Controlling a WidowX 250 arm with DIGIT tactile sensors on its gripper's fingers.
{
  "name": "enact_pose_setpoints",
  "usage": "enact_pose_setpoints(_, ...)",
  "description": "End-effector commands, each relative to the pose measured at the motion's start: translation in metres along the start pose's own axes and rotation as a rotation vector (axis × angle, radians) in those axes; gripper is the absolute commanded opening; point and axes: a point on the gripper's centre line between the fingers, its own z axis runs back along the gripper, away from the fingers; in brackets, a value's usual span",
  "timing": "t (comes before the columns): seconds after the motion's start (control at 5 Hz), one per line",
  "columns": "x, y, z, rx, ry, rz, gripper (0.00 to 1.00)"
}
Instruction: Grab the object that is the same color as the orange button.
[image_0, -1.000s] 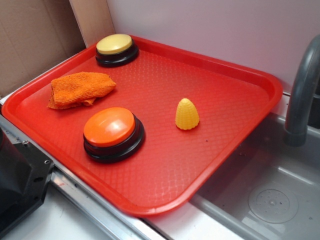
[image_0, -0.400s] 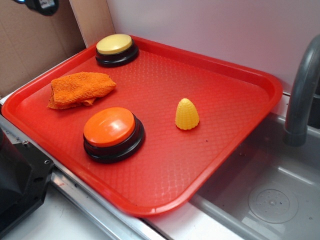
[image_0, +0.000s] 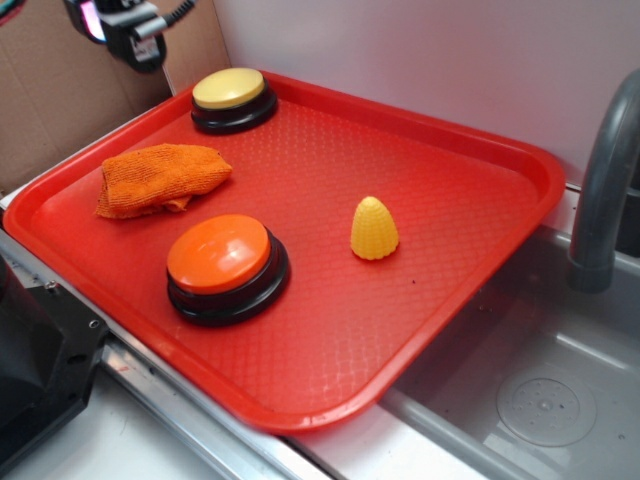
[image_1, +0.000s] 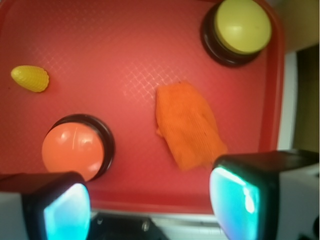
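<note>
The small orange knitted cloth (image_0: 160, 178) lies crumpled on the left part of the red tray (image_0: 420, 190); in the wrist view the cloth (image_1: 187, 125) lies just beyond my jaws. The orange button (image_0: 220, 258) with a black base stands in front of it, and shows in the wrist view (image_1: 74, 150) at lower left. My gripper (image_0: 122, 28) hangs high above the tray's far left corner, well above the cloth. In the wrist view the gripper (image_1: 150, 207) is open and empty, its fingers wide apart.
A pale yellow-topped button (image_0: 232, 98) stands at the tray's far corner. A yellow ribbed corn cone (image_0: 374, 228) stands mid-tray. A grey sink basin (image_0: 540, 400) and faucet (image_0: 605, 190) lie to the right. Cardboard (image_0: 60, 90) stands behind left.
The gripper has come into the exterior view at the top left and moved down and right; one second ago it was out of frame. The objects on the tray have not moved.
</note>
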Motion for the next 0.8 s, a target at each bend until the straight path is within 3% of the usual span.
enact_pose_setpoints(0.0, 0.018, -0.060, -0.010, -0.040, -0.021, -0.205, 1.00)
enact_pose_setpoints(0.2, 0.019, -0.079, -0.015, -0.047, -0.002, -0.237, 1.00)
enact_pose_setpoints(0.4, 0.009, -0.042, -0.011, -0.081, -0.019, -0.137, 1.00)
enact_pose_setpoints(0.6, 0.000, 0.005, -0.007, -0.052, -0.046, -0.027, 1.00)
